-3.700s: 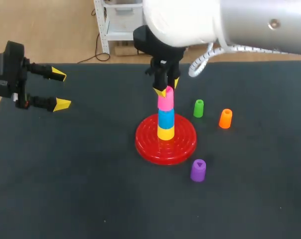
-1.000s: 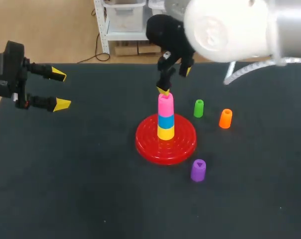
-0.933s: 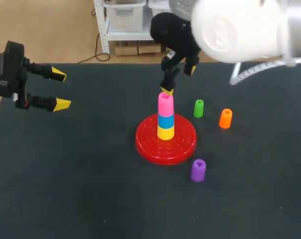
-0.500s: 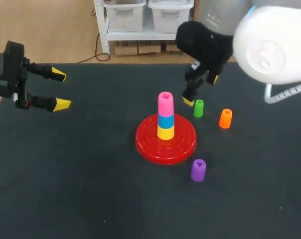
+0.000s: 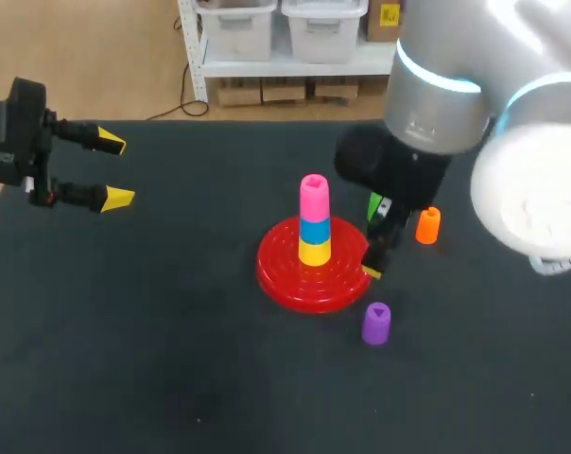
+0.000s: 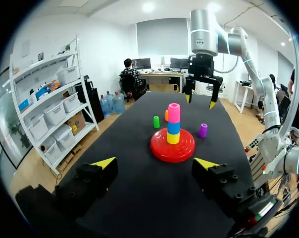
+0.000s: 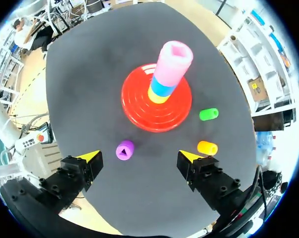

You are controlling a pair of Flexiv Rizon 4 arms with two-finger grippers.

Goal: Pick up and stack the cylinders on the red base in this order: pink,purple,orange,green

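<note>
A: Right tool, what is it doing since the last entry?
B: Letting go of the pink cylinder, lifting off the stack, then swinging to its right and toward the near side of the tabletop. It is now hanging beside the red base, near the purple cylinder, fingers apart.
A: Pink cylinder?
B: Sitting free on the blue cylinder, no longer being gripped.

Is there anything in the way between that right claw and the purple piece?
Nothing visible does: the purple piece stands by itself just ahead of the open right gripper, between its fingers' lines and apart from the red base.
</note>
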